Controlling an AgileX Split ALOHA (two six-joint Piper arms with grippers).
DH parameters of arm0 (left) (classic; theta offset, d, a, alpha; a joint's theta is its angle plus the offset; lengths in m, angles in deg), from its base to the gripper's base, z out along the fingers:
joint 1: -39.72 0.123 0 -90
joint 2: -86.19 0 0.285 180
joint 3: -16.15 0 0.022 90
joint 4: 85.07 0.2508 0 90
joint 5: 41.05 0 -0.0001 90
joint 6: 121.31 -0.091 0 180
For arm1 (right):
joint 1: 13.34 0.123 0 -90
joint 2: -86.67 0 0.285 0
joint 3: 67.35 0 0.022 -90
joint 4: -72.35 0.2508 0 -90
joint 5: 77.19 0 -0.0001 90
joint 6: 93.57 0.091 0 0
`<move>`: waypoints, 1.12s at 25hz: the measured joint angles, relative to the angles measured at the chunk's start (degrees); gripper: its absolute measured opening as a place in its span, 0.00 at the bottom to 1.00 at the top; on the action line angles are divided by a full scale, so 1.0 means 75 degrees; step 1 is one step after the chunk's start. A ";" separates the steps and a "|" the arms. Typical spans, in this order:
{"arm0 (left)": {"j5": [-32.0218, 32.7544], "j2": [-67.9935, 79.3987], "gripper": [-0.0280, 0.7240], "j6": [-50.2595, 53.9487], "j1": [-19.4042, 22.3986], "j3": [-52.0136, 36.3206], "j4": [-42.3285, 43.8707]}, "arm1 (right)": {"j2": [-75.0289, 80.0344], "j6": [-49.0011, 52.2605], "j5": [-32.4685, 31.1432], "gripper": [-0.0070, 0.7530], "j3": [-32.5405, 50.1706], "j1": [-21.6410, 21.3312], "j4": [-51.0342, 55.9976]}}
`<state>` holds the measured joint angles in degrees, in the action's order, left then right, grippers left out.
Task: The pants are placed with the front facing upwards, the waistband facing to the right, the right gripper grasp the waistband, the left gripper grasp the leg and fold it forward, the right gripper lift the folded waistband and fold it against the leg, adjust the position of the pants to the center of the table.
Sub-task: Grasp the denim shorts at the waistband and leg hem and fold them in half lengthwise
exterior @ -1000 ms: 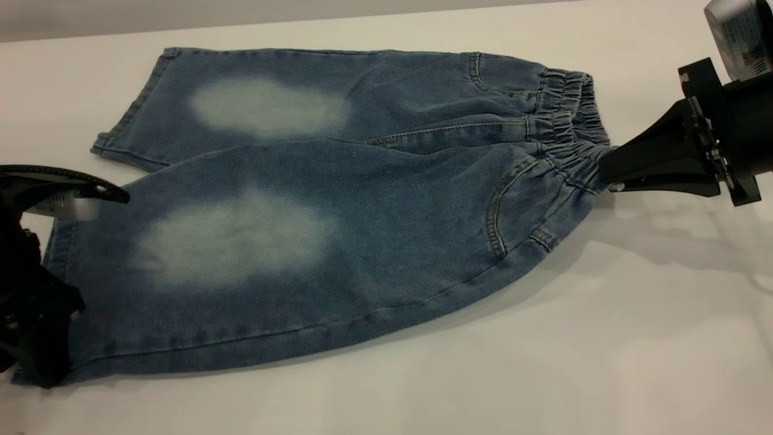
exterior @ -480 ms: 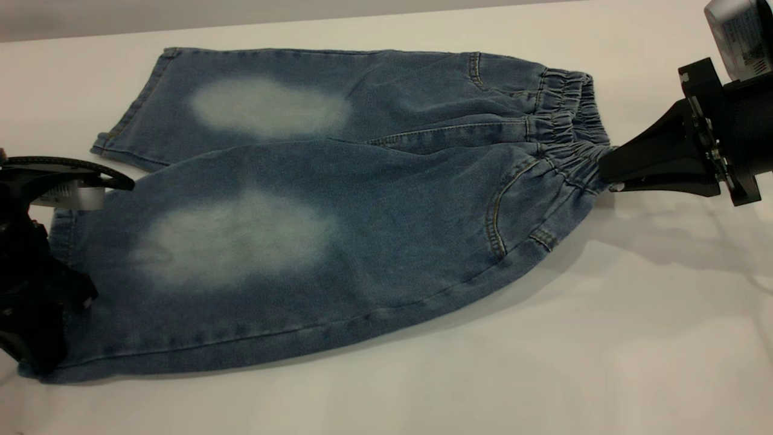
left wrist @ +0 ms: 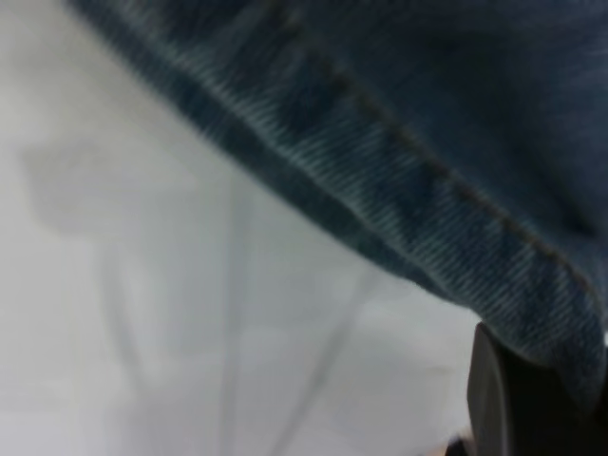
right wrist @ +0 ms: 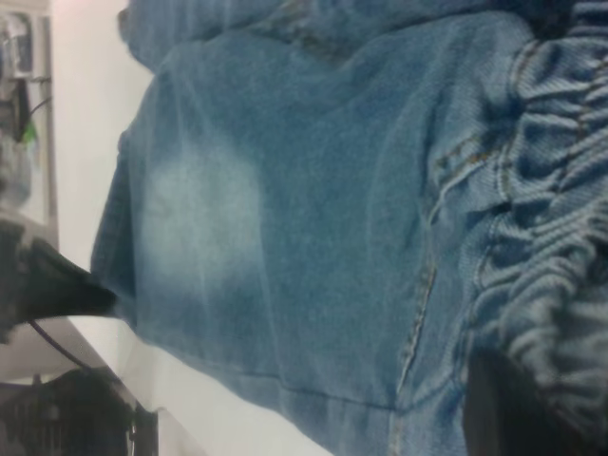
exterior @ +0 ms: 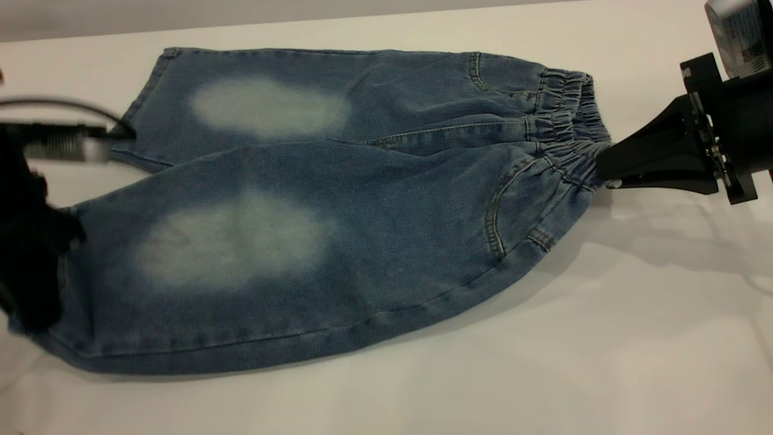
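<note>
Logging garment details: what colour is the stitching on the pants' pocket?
Tan, against blue denim, on the pants; clearest in the exterior view.

Right claw (exterior: 604, 172) clamped shut (held level), left claw (exterior: 36, 266) blurred, low

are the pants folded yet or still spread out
Spread out. Both legs of the pants show side by side on the table, each with its pale patch. The right gripper pinches the waistband.

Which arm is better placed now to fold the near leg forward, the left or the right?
Probably the left. The left gripper is at the near leg's hem, which looks lifted off the table. The right gripper is clamped on the waistband.
</note>
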<state>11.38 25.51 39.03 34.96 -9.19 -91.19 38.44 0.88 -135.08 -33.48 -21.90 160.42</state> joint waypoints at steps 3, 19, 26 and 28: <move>0.0568 -0.0427 0.12 -0.0545 0.0000 0.0356 -0.0501 | 0.0000 0.0000 0.0008 0.05 0.0000 0.0000 0.0008; 0.0129 -0.1573 0.12 -0.1388 0.0000 0.1183 -0.1879 | -0.0142 0.0472 0.0025 0.05 -0.0485 0.0000 -0.0200; -0.0974 -0.1573 0.12 -0.1514 0.0000 0.1183 -0.2286 | -0.0312 0.1365 0.0041 0.05 -0.1359 0.0000 -0.0803; -0.1287 -0.1573 0.12 -0.1514 0.0000 0.1183 -0.2313 | -0.0349 0.1569 0.0028 0.05 -0.1582 0.0000 -0.0822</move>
<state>1.73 13.71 27.68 34.96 -0.32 -108.54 35.82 12.65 -134.87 -45.34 -21.90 154.26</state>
